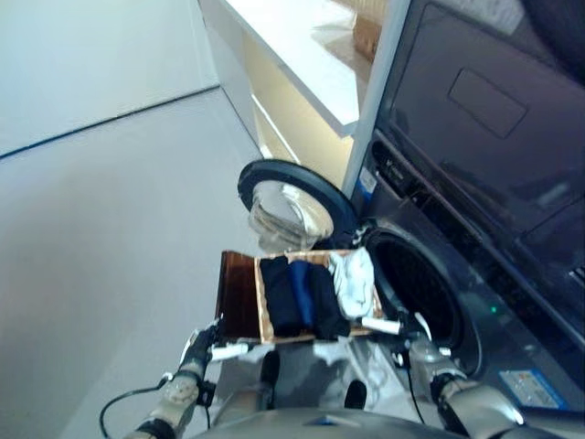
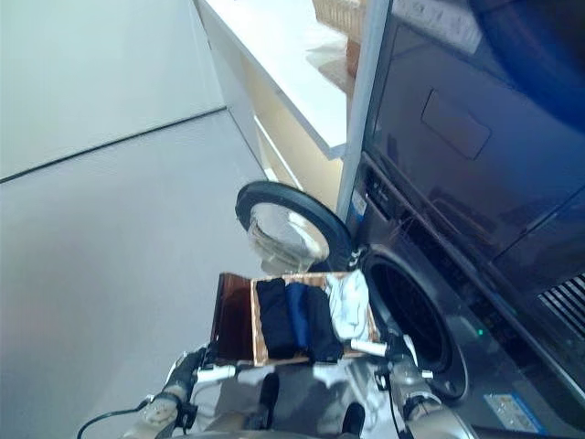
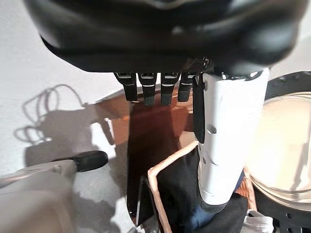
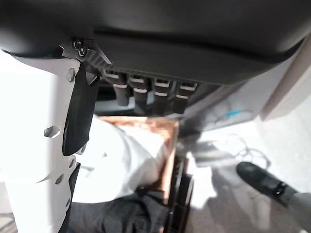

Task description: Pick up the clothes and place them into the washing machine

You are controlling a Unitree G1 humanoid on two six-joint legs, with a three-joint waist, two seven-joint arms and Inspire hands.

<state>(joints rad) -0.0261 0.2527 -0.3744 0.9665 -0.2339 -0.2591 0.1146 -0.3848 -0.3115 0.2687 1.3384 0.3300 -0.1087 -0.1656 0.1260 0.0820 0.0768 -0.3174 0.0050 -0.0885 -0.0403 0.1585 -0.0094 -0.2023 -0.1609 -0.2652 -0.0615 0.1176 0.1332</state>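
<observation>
My left hand (image 1: 203, 348) and right hand (image 1: 405, 329) hold the basket (image 1: 239, 294) with fingers spread; clothes (image 1: 302, 294) between them; a tilt toward the open washer (image 1: 416, 288) could spill them.

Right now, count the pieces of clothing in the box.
4 show: a black piece on the robot's left, a blue one in the middle with a dark one beside it, a white one nearest the washing machine. More may lie beneath.
</observation>
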